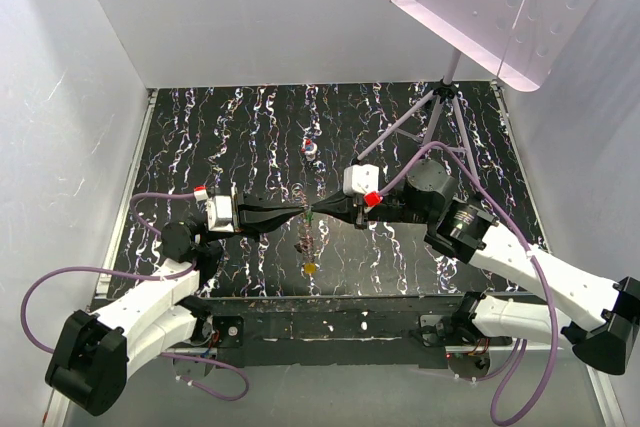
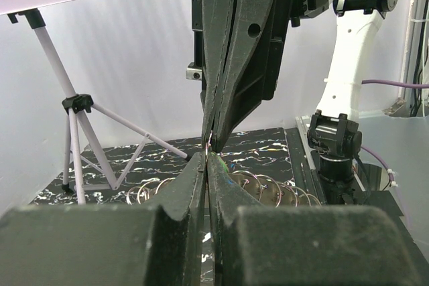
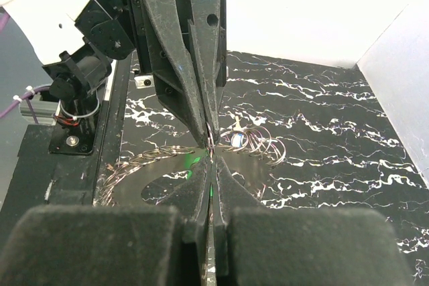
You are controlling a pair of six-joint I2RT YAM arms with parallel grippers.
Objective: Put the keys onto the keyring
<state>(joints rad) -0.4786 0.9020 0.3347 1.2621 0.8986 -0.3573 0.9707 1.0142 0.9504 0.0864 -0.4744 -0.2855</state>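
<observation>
Keys [image 3: 194, 161] look light and slippery, best pinched by plastic heads; green key [image 2: 213, 159] sits where left gripper [image 1: 304, 213] and right gripper [image 1: 321, 213], both pressed together, meet above keyring [image 3: 137, 162]; yellow key [image 1: 312, 268] lies at 6 o'clock.

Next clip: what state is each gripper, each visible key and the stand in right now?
left gripper: shut, tip to tip with the right gripper.
right gripper: shut, raised off the table.
green key: at the meeting tips; which gripper holds it is unclear.
yellow key: outside both grippers; lying or hanging unclear.
music stand: upright, legs spread.
</observation>
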